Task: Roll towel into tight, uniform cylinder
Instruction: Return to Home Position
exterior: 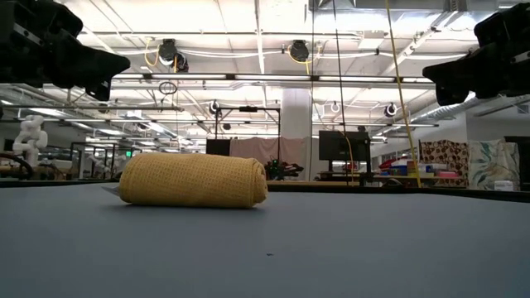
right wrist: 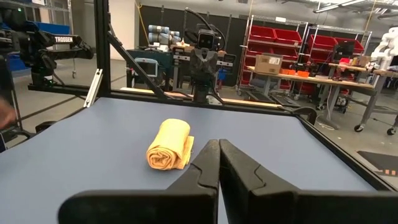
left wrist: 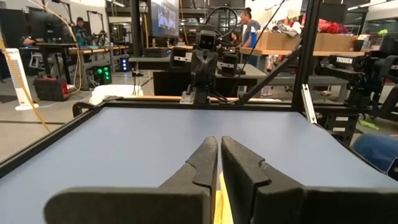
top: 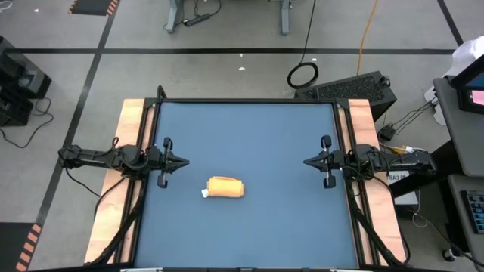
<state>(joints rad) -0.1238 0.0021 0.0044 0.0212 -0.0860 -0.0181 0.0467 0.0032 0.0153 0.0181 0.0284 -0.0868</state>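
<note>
Rolled towel (top: 225, 187) seen lying on blue table (top: 249, 128), long axis left-to-right, white tag (top: 204, 194) at left end. Left gripper (top: 185, 161) nearer, right gripper (top: 306, 161) farther. Both sets of fingers pressed together, nothing held, towel untouched.

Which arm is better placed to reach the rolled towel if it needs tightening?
Left, probably. The rolled towel lies nearer the left gripper than the right gripper; both are shut and clear of it.
</note>
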